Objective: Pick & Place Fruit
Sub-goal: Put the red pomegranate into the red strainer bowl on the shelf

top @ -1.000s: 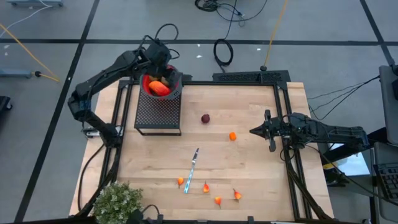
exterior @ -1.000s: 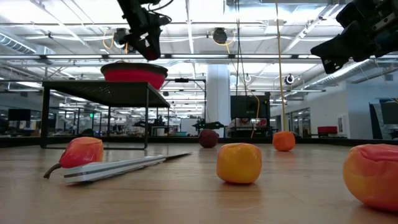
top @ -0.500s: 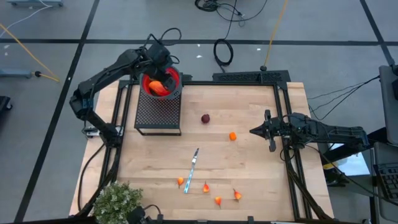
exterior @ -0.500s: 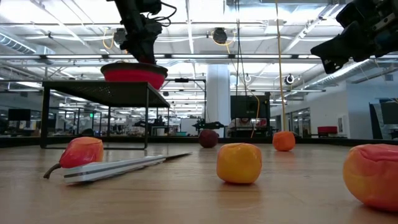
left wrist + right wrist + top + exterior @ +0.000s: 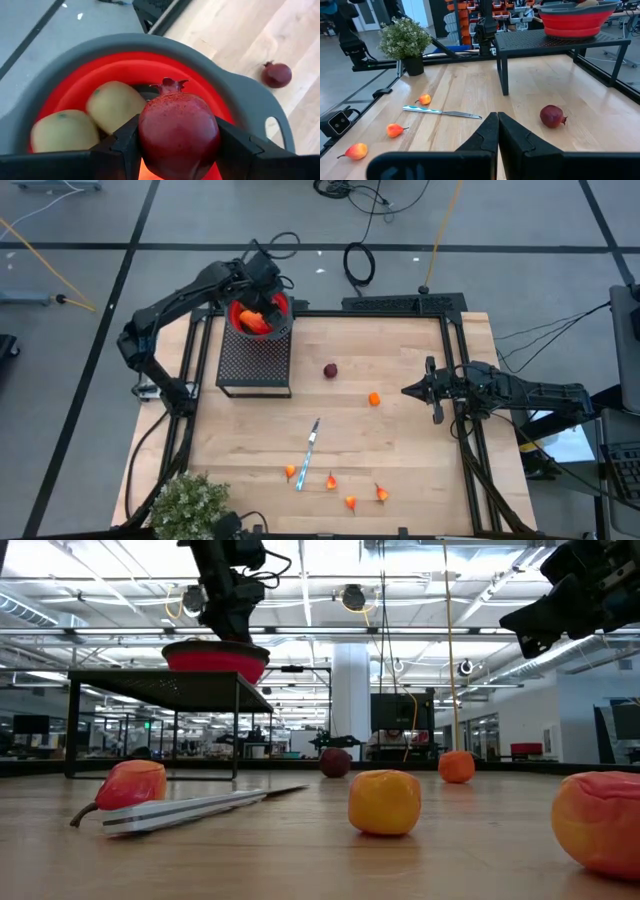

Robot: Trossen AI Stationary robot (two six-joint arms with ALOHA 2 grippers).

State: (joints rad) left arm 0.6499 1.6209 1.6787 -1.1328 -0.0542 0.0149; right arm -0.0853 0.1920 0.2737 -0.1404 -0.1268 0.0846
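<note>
Your left gripper point(image 5: 177, 145) is clenched around a dark-red pomegranate point(image 5: 177, 132) and hangs directly over the red bowl point(image 5: 258, 317), which sits on the black mesh stand point(image 5: 254, 360) at about ten o'clock on the surface point(image 5: 400, 470). Two pale yellow-green fruits point(image 5: 112, 105) already lie in the bowl just beside the spot below the pomegranate, so if you let go from this height it may strike them and bounce over the rim, or roll off the stand. The bowl looks light and could shift or tip if the gripper presses on its rim. Your right gripper point(image 5: 496, 131) waits at about three o'clock, fingers pressed together and empty. A second pomegranate point(image 5: 330, 370), an orange ball point(image 5: 373, 398) and small red-orange fruits point(image 5: 350, 502) near six o'clock remain on the surface, close to a knife point(image 5: 309, 452) that could snag a later grasp.
</note>
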